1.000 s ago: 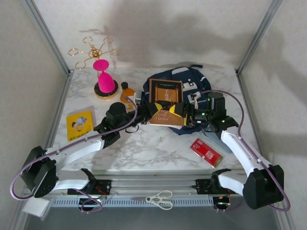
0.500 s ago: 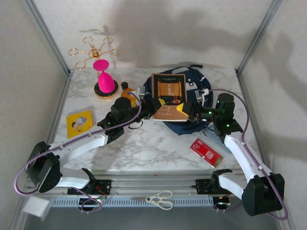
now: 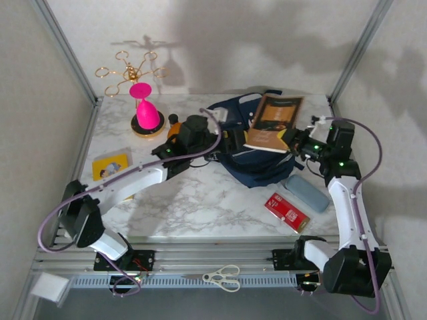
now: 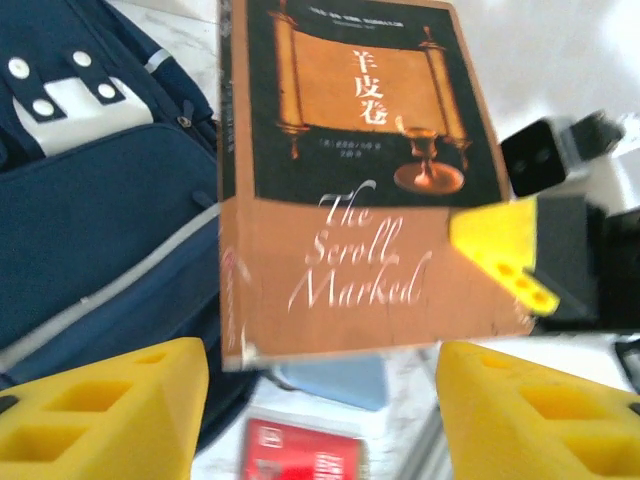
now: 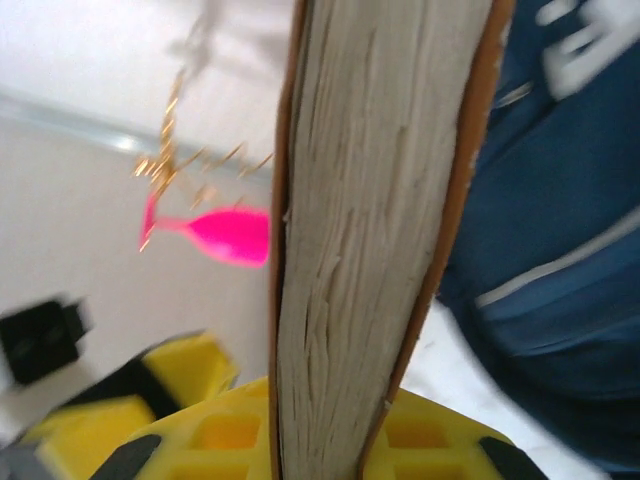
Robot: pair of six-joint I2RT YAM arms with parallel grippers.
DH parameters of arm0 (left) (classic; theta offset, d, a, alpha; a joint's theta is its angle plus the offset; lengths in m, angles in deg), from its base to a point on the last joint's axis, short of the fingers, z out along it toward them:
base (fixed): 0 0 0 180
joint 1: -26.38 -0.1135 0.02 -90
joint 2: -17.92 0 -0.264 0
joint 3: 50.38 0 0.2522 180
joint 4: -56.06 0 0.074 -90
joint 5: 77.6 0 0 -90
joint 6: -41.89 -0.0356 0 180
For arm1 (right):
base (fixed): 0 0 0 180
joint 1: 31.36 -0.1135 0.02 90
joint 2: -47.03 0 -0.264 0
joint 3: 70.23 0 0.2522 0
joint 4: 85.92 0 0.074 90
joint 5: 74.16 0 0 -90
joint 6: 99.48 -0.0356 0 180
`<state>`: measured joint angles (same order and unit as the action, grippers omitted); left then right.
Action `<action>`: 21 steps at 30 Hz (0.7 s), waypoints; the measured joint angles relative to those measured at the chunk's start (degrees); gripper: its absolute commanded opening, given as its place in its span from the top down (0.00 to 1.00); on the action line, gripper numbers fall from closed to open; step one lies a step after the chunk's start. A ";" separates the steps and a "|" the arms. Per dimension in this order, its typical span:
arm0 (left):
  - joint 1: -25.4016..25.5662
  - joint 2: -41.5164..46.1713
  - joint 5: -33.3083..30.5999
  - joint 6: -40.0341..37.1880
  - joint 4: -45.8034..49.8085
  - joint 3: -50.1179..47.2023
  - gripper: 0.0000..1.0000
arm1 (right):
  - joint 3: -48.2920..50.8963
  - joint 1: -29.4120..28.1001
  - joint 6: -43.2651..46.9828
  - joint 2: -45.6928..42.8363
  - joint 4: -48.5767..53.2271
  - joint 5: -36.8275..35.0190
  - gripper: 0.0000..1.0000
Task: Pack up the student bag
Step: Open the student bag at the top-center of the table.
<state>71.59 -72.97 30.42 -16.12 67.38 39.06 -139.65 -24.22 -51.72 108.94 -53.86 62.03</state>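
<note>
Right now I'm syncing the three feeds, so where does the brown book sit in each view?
Top external: the book is upper right of centre, tilted above the backpack, held in the right pincer.
Left wrist: its front cover is at centre.
Right wrist: its page edge stands upright at centre.
Shared landmark: the backpack, at left in the left wrist view and at right in the right wrist view.

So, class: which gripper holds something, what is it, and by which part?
The right gripper holds the brown book, clamped across its covers near a corner of the page edge. The left gripper is open and empty.
</note>
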 measured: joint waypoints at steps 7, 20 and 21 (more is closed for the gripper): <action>5.46 -14.78 -1.57 -15.50 7.15 10.51 0.37 | -0.02 11.37 3.10 1.18 7.48 -8.39 1.00; 8.13 -38.51 -1.60 -23.54 16.87 32.98 0.47 | -0.02 19.34 3.91 1.73 9.86 -15.10 1.00; 8.17 -39.69 -1.66 -23.80 17.44 34.58 0.47 | -0.02 19.37 3.96 1.77 9.86 -15.08 1.00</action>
<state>79.76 -112.67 28.76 -39.92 84.82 73.63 -139.67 -4.86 -47.77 110.71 -44.00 46.95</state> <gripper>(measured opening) 0.539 0.162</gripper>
